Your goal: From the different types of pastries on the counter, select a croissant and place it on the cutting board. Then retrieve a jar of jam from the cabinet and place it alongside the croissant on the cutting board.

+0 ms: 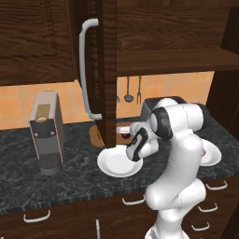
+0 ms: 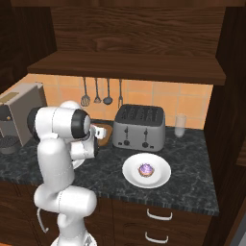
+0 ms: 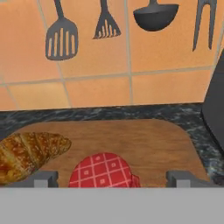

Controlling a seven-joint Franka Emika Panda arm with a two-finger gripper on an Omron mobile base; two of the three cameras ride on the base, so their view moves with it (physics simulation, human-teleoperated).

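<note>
In the hand view the tan cutting board point(image 3: 144, 144) lies below the tiled wall. The golden-brown croissant point(image 3: 28, 153) rests on its left part. The jam jar point(image 3: 104, 171), showing a red checked lid, stands on the board just right of the croissant. My gripper point(image 3: 113, 178) is open, with its fingertips point(image 3: 43, 178) spread wide on either side of the jar and a gap on each side. From the base, the gripper point(image 1: 125, 130) point(image 2: 98, 130) reaches over the board point(image 1: 95, 136) point(image 2: 107, 129). The cupcake point(image 2: 145, 170) sits on a white plate point(image 2: 161, 180).
The cabinet door point(image 1: 103, 70) with its pale handle point(image 1: 83, 70) stands open right beside the board. A toaster point(image 2: 139, 127) is close on the right, a coffee machine point(image 1: 46, 133) on the left. An empty white plate point(image 1: 112, 163) lies under my forearm. Utensils point(image 3: 61, 37) hang on the wall.
</note>
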